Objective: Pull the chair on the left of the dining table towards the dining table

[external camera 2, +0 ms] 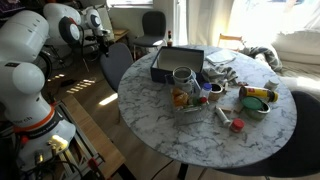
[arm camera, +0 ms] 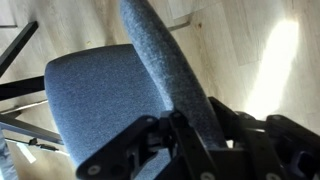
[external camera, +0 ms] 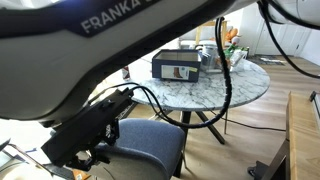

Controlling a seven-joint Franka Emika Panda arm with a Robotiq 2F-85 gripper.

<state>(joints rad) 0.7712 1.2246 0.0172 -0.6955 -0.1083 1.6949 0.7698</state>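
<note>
My jaws were clenched on the top edge of the chair (arm camera: 100,90). In the wrist view its padded back ran up between my two fingers (arm camera: 150,135), one on each side of the fabric. To the left of the back lay the blue-grey seat, with wood floor (arm camera: 265,60) showing beyond it.

In an exterior view my arm (external camera: 100,30) filled the top of the picture. It reached down to the chair (external camera: 150,142) in the foreground, and the round marble worktop (external camera: 248,88) stood beyond it on dark crossed legs.

In the other exterior picture the chair (external camera 2: 116,62) stood just beside the far left rim of the worktop (external camera 2: 150,125), between that rim and my arm (external camera 2: 25,50). I could not tell whether chair and rim touched.

A black box (external camera 2: 178,62) sat on the worktop near the chair's side. Jars, a bowl and other small things were spread towards the middle and the right.
</note>
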